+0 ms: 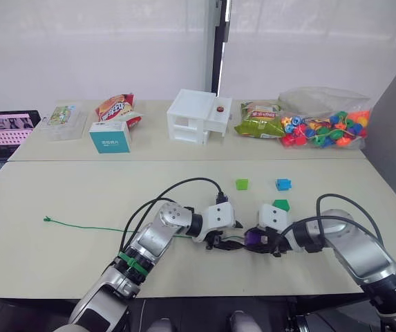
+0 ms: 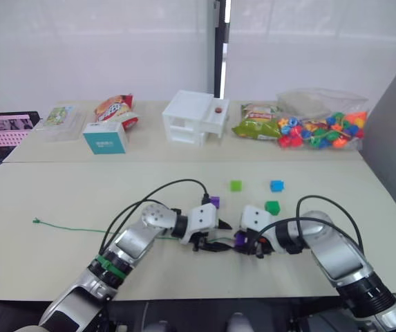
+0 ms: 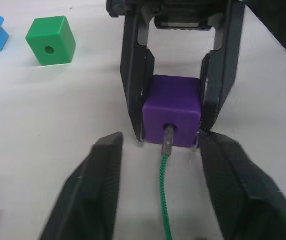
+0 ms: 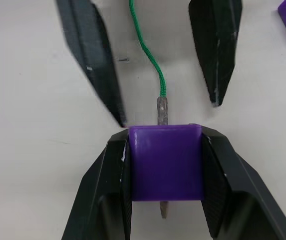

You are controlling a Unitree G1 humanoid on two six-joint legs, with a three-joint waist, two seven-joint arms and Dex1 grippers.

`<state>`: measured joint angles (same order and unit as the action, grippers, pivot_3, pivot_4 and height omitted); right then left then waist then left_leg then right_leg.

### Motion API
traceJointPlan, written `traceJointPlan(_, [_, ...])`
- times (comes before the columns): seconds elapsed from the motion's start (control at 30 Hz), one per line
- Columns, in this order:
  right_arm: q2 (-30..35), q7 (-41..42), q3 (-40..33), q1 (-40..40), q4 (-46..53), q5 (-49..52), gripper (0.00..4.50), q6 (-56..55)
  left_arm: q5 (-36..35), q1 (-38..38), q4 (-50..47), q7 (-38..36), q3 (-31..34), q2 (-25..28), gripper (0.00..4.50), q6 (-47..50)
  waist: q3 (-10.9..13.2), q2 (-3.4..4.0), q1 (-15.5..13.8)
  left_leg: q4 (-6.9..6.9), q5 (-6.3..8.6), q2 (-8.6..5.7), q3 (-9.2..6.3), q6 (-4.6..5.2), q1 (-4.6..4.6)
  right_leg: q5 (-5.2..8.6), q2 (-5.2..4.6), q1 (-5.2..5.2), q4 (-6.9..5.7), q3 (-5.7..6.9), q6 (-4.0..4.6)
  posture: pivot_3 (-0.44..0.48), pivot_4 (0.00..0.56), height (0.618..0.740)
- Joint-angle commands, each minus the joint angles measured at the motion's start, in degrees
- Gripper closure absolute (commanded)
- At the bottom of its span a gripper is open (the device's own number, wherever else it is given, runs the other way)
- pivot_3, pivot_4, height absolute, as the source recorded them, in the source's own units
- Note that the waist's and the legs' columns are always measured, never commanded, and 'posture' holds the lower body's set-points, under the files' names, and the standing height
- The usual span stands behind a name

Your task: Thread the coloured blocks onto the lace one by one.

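my right gripper [image 4: 163, 165] clamped on a purple block [image 4: 165, 162], lace [image 3: 163, 200] tip through its hole, left gripper [image 3: 157, 150] fingers apart, seemingly empty, just beside the block

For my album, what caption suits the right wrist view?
Right tool clamps a purple block with the lace tip through it; left tool open.
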<state>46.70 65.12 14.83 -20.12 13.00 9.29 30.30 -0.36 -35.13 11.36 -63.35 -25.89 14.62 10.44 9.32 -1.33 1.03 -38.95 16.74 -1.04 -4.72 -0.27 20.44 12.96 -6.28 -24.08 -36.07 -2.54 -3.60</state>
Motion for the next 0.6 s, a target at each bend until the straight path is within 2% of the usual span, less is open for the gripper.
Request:
traceJointPlan(0.03, [-0.7, 1.0, 1.4, -0.5, 0.1, 0.1, 3.31, -1.2, -0.5, 0.4, -3.4, -0.5, 1.1, 2.3, 1.59, -0.5, 0.0, 0.0, 0.0, 0.0, 0.0, 0.0, 0.0, 0.0, 0.0, 0.0, 0.0, 0.0, 0.0, 0.0, 0.0, 0.0, 0.15, 0.74])
traceJointPlan(0.2, [-1.2, 1.0, 1.8, -0.7, -0.2, -0.2, 3.31, -1.4, -0.4, 1.7, -4.9, -0.4, 0.7, 4.5, 1.59, -0.4, 0.0, 0.0, 0.0, 0.0, 0.0, 0.0, 0.0, 0.0, -0.01, 0.0, 0.0, 0.0, 0.0, 0.0, 0.0, 0.0, 0.15, 0.74])
traceJointPlan(0.4, [-1.5, 1.1, 1.9, -1.0, -0.5, -0.3, 3.31, -1.6, -0.6, 1.9, -4.9, -0.2, 0.6, 4.4, 1.59, -0.3, 0.0, 0.0, 0.0, -0.01, 0.0, 0.0, 0.0, 0.0, 0.0, 0.0, 0.0, 0.0, 0.0, 0.0, 0.0, 0.0, 0.15, 0.74])
traceJointPlan(0.53, [-1.3, 1.3, 1.8, -0.9, -0.5, -0.3, 3.31, -1.7, -0.7, 1.4, -4.3, 0.2, 0.8, 3.6, 2.74, 0.1, 0.0, 0.0, 0.0, -0.01, 0.0, 0.0, 0.0, 0.0, 0.0, 0.0, 0.0, 0.01, 0.0, 0.0, 0.0, 0.0, 0.15, 0.74])
traceJointPlan(0.6, [-1.3, 1.3, 1.7, -0.9, -0.7, -0.4, 3.31, -1.8, -0.4, 1.2, -3.8, 0.0, 0.5, 3.4, 3.45, 0.0, 0.0, 0.0, 0.0, -0.01, 0.0, 0.0, 0.0, 0.0, 0.0, 0.0, 0.0, 0.01, 0.0, 0.0, 0.0, 0.0, 0.15, 0.74])
